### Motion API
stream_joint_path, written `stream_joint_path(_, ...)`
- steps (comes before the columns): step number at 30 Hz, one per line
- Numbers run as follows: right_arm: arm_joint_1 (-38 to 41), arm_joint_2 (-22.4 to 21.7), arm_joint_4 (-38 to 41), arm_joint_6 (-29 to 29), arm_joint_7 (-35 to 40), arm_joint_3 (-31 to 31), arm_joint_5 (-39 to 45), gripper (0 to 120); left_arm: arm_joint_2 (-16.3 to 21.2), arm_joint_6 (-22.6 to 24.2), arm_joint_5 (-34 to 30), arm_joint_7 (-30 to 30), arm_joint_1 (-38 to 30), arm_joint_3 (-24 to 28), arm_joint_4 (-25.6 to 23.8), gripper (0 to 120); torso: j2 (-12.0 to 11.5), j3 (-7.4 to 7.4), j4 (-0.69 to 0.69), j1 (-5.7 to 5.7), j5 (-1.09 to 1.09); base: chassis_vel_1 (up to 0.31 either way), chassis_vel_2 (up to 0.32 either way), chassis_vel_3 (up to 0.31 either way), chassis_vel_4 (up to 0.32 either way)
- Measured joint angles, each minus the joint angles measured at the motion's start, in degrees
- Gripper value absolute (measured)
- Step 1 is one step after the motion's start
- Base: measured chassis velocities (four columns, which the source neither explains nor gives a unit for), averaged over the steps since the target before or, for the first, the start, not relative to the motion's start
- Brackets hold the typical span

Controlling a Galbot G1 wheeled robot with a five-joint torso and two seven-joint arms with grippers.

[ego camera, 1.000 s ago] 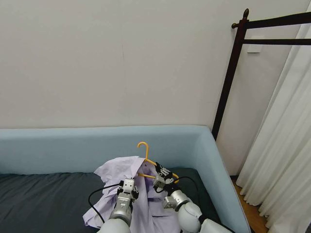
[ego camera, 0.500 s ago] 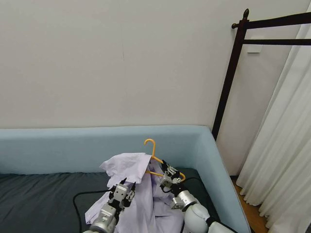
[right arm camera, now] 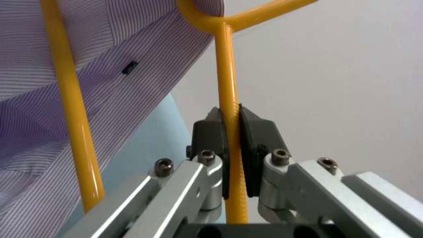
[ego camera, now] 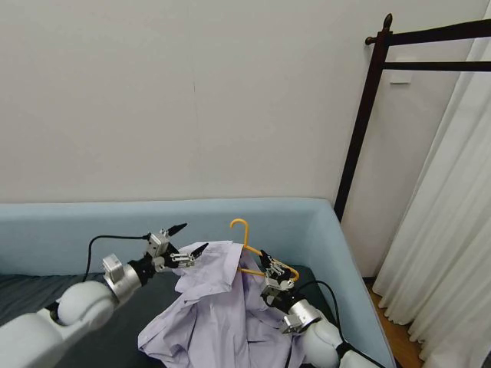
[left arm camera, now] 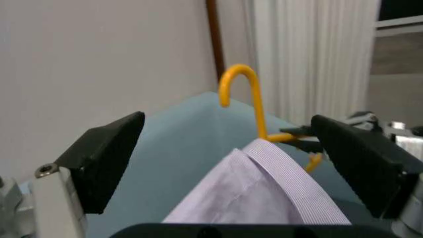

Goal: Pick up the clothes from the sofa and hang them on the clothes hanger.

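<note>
A lilac striped shirt [ego camera: 211,310] hangs on a yellow hanger [ego camera: 244,236] above the dark sofa seat, its lower part resting on the cushion. My right gripper [ego camera: 270,273] is shut on the hanger's right arm, holding it up. In the right wrist view the shirt [right arm camera: 99,59] drapes over the hanger's shoulder. My left gripper [ego camera: 193,238] is open beside the shirt's collar, on the robot's left, touching nothing. Seen from the left wrist, its two fingers [left arm camera: 106,158] spread wide with the hook [left arm camera: 239,94] and collar [left arm camera: 264,191] beyond them.
A dark wooden clothes rack [ego camera: 367,130] stands to the right, past the sofa's end, with its bar [ego camera: 441,34] up high. White curtains [ego camera: 453,245] hang at the far right. The pale blue sofa back [ego camera: 92,234] runs behind the shirt.
My left arm has swung out to the left and its gripper now sits open beside the collar. The right gripper has lifted the hanger slightly up and right, and the shirt rose with it.
</note>
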Motion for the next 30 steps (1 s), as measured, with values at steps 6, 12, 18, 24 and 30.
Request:
stream_joint_path(6, -0.5, -0.2, 0.2, 1.1, 0.1, 1.3, -1.9, 5, -4.4, 4.6, -2.5, 17.0, -13.5, 9.4, 13.2, 100, 0.0, 0.0, -0.01, 0.01, 0.02, 0.0, 0.0, 0.0, 0.0)
stream_joint_path(12, -0.7, -0.3, 0.2, 1.7, 0.1, 1.7, -2.9, 5, -8.3, 6.4, -2.4, 22.3, -21.0, 15.7, 20.7, 100, 0.0, 0.0, -0.02, 0.01, 0.03, 0.0, 0.0, 0.0, 0.0)
stream_joint_path(18, -0.1, -0.3, -0.3, 2.7, 0.1, 2.2, -4.7, 5, -11.9, 8.1, -0.4, 30.7, -28.8, 25.9, 28.5, 100, 0.0, 0.0, -0.01, 0.01, 0.03, 0.0, 0.0, 0.0, 0.0)
stream_joint_path(24, 0.2, -0.5, 0.2, 3.1, 0.1, 2.3, -5.9, 5, -14.2, 8.1, 0.9, 32.2, -31.0, 28.9, 32.9, 97, 0.0, 0.0, 0.0, 0.01, 0.03, 0.0, 0.0, 0.0, 0.0)
stream_joint_path(30, 0.0, -1.1, 1.5, 4.2, -0.2, 2.1, -8.4, 5, -16.2, 8.0, 2.0, 31.7, -31.6, 29.9, 35.9, 95, 0.0, 0.0, -0.01, 0.01, 0.03, 0.0, 0.0, 0.0, 0.0)
